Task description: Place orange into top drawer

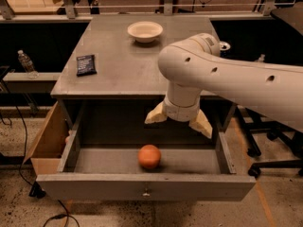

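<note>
The orange lies on the floor of the open top drawer, near its front middle. The drawer is pulled out of the grey cabinet, with a small metal knob on its front panel. My gripper hangs above the drawer's back part, up and to the right of the orange, and is apart from it. Its two cream fingers are spread wide and hold nothing.
On the cabinet top sit a white bowl at the back, a dark packet at the left, and a can mostly hidden behind my arm. A brown cardboard box stands left of the drawer. A water bottle is far left.
</note>
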Robot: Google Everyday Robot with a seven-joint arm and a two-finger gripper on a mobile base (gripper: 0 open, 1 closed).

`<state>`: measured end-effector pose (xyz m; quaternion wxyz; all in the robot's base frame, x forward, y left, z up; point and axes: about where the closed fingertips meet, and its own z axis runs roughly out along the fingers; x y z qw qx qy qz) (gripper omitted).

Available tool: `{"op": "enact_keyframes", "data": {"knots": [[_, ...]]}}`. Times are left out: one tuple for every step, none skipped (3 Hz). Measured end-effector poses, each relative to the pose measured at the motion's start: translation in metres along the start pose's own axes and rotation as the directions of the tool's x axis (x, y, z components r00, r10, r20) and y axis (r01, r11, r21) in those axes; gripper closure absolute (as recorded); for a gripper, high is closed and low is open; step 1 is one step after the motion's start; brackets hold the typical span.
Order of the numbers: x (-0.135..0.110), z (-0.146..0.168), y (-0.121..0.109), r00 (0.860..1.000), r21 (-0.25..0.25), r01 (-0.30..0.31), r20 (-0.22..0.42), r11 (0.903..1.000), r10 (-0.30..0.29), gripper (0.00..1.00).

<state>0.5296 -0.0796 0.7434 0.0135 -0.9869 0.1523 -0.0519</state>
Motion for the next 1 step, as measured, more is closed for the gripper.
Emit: {"op": "enact_keyframes", "data": {"knots": [[0.0005,-0.0008,0.0017,1.0,0.0,-0.003,-0.001,1.0,0.003,0.0]]}}
